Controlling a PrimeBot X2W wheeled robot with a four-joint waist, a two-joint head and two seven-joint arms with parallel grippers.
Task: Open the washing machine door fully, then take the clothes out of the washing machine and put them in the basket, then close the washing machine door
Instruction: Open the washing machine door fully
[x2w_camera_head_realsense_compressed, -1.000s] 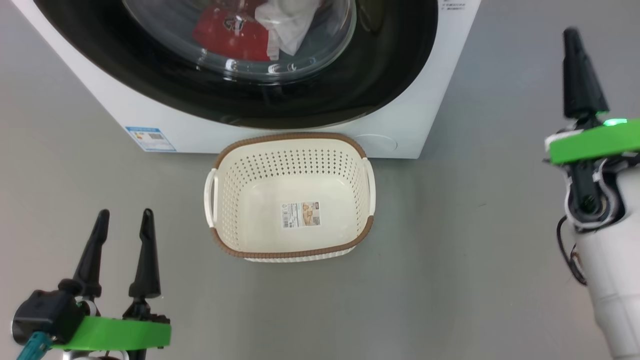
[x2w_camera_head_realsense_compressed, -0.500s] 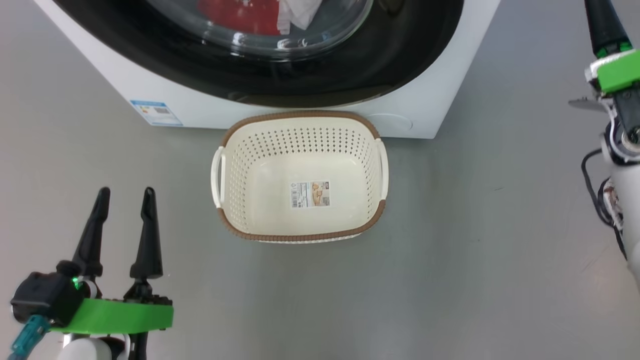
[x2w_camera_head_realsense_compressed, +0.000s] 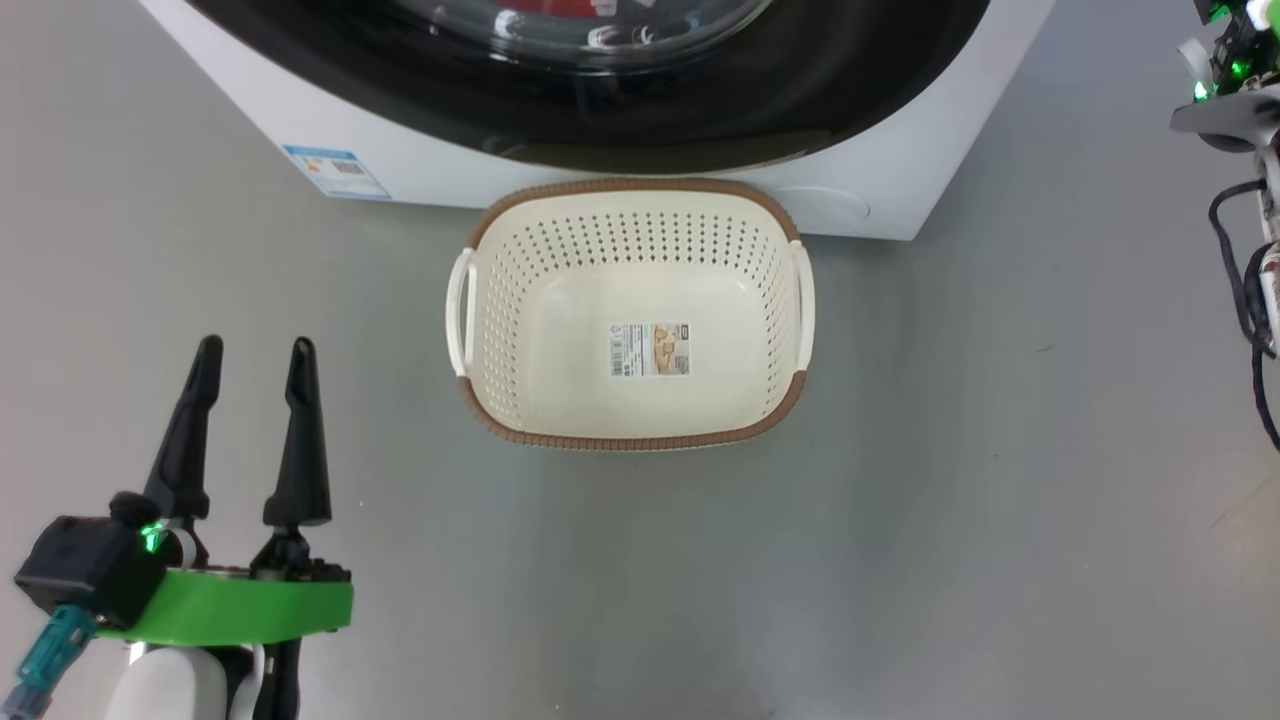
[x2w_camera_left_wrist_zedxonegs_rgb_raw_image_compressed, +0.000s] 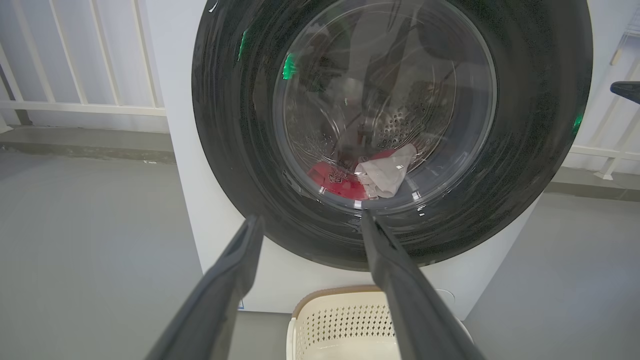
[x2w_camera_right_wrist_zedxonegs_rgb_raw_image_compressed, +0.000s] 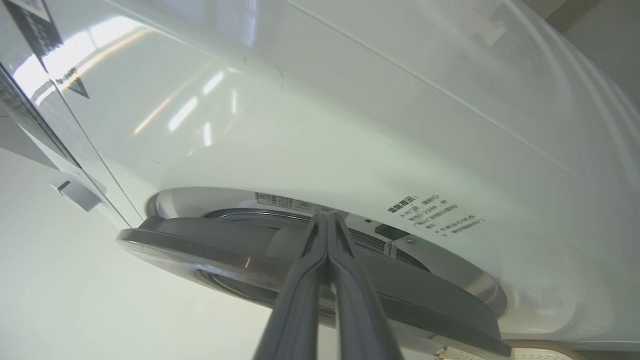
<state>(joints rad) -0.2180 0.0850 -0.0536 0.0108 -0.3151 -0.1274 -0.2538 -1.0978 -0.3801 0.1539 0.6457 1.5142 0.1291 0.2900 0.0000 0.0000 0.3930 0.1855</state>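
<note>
The washing machine (x2w_camera_head_realsense_compressed: 420, 180) stands at the top of the head view, with the washing machine door (x2w_camera_head_realsense_compressed: 800, 110) in its glossy black frame. Through the glass (x2w_camera_left_wrist_zedxonegs_rgb_raw_image_compressed: 385, 100) I see the clothes: a red garment (x2w_camera_left_wrist_zedxonegs_rgb_raw_image_compressed: 340, 181) and a white one (x2w_camera_left_wrist_zedxonegs_rgb_raw_image_compressed: 389, 172) low in the drum. The cream basket (x2w_camera_head_realsense_compressed: 640, 440) sits on the floor against the machine's front, holding just its paper label. My left gripper (x2w_camera_head_realsense_compressed: 255, 347) hovers open at the lower left, away from the basket. My right gripper (x2w_camera_right_wrist_zedxonegs_rgb_raw_image_compressed: 326, 216) is shut, its tips at the door's rim (x2w_camera_right_wrist_zedxonegs_rgb_raw_image_compressed: 210, 250), which stands slightly off the machine's front.
Grey floor (x2w_camera_head_realsense_compressed: 1000, 500) surrounds the basket and the machine. A white railing (x2w_camera_left_wrist_zedxonegs_rgb_raw_image_compressed: 75, 105) runs behind the machine on the left. My right arm's wrist and cables (x2w_camera_head_realsense_compressed: 1245, 200) hang at the right edge of the head view.
The head camera has shifted, so machine and basket sit higher and further right in the picture. My right gripper has moved out of the top right corner. The left gripper stays open.
</note>
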